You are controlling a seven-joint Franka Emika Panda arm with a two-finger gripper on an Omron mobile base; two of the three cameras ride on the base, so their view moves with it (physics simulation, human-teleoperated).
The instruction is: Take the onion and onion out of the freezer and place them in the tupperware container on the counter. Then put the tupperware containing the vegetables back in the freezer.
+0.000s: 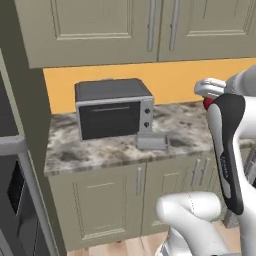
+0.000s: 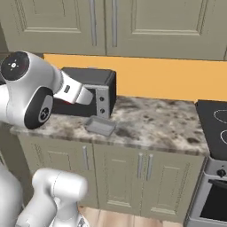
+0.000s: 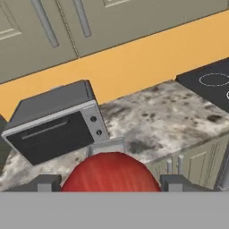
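Note:
My gripper [image 3: 109,183] is shut on a bright red onion [image 3: 111,172], which bulges between the two dark fingertips [image 3: 44,183] in the hand view. In the left base view the gripper [image 1: 208,98] hangs high at the right, above the counter [image 1: 100,150], with a bit of the red onion [image 1: 207,104] showing under it. The low grey tupperware container [image 1: 151,141] [image 2: 100,125] sits on the counter in front of the toaster oven's right corner, its rim [image 3: 106,146] just beyond the onion. The dark freezer [image 1: 10,195] stands at the far left. The second onion is hidden.
A silver-and-black toaster oven [image 1: 114,107] [image 2: 95,86] [image 3: 53,120] stands at the back of the counter, left of the container. A black stove top [image 2: 215,124] [image 3: 210,82] borders the counter on the right. Beige wall cabinets [image 1: 140,25] hang overhead.

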